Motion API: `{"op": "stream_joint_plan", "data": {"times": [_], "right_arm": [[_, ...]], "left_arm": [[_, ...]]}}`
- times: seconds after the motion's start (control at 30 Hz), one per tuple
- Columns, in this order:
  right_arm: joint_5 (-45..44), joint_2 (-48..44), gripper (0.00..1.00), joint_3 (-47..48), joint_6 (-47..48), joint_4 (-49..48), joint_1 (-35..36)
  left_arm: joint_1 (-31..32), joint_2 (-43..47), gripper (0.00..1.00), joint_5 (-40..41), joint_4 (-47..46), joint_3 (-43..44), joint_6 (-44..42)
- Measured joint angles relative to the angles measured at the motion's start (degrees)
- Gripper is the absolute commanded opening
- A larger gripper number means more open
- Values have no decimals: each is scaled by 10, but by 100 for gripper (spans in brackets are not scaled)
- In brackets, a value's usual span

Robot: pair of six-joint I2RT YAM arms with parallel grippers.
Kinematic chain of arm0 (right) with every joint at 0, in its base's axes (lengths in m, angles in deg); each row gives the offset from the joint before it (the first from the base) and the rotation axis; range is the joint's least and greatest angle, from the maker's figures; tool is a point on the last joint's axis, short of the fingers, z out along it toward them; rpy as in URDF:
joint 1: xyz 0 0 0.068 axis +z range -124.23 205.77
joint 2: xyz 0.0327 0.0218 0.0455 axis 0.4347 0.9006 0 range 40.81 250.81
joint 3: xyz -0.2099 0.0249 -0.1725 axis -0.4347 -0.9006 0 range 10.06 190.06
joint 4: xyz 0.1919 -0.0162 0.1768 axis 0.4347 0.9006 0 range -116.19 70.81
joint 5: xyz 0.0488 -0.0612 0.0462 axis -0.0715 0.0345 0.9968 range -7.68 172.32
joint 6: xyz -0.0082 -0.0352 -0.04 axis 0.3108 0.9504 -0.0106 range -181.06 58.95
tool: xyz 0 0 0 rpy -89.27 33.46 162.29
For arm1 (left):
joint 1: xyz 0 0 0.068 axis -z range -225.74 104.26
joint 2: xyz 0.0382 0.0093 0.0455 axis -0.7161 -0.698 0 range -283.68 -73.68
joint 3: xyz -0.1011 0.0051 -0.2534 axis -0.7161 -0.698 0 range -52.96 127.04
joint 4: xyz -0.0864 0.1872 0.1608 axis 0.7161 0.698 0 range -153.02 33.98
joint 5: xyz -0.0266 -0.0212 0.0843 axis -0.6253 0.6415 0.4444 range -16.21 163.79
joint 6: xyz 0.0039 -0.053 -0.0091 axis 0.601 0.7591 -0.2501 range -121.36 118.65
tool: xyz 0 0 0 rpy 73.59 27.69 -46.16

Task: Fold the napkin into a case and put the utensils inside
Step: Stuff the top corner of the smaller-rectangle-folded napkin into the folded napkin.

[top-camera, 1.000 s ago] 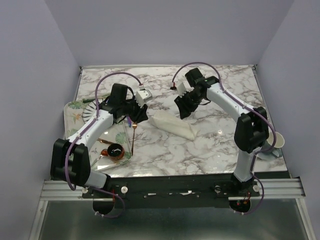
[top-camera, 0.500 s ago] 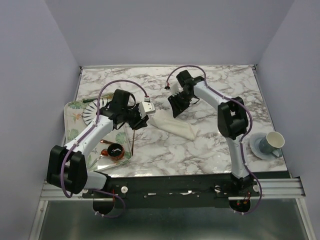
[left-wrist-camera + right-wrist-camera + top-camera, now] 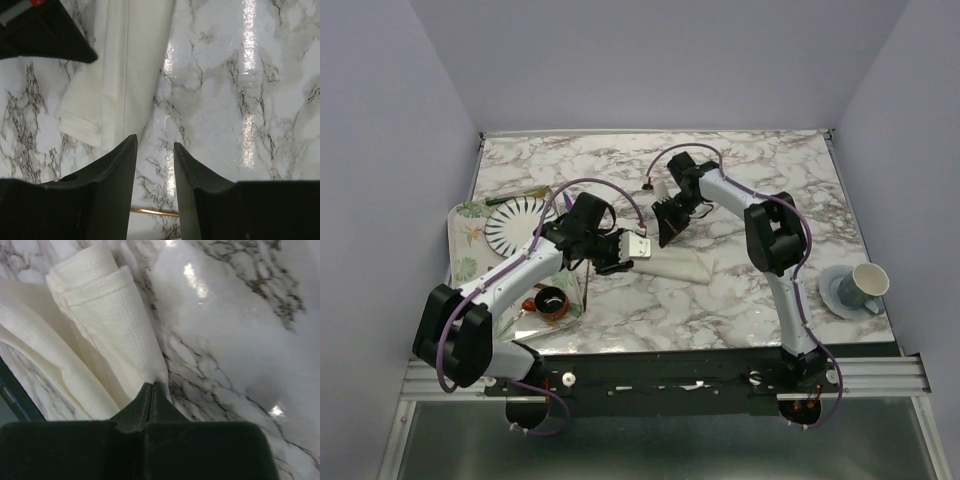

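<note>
1. I see the folded napkin (image 3: 678, 262) mid-table, plate (image 3: 515, 225) at its nine o'clock, cup (image 3: 865, 283) at four.
2. Left gripper (image 3: 155, 142) spread, empty; right gripper (image 3: 151, 386) pressed together at the napkin's edge.
3. Both have moved toward it since earlier.

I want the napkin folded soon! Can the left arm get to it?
Probably yes. The left gripper is open right by the napkin, with only bare marble between. The right gripper seems to pinch another part.
</note>
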Motion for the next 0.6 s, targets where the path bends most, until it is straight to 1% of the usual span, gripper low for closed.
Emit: {"op": "stream_joint_plan", "data": {"times": [0.33, 0.43, 0.6], "right_arm": [[63, -44, 1, -108, -12, -19, 34], [68, -51, 1, -124, -19, -23, 39], [77, -53, 1, -132, -26, -30, 40]], "left_arm": [[68, -56, 52, 11, -3, 1, -19], [89, -79, 55, 14, -3, 7, -15], [111, -108, 56, 23, -5, 17, -4]]}}
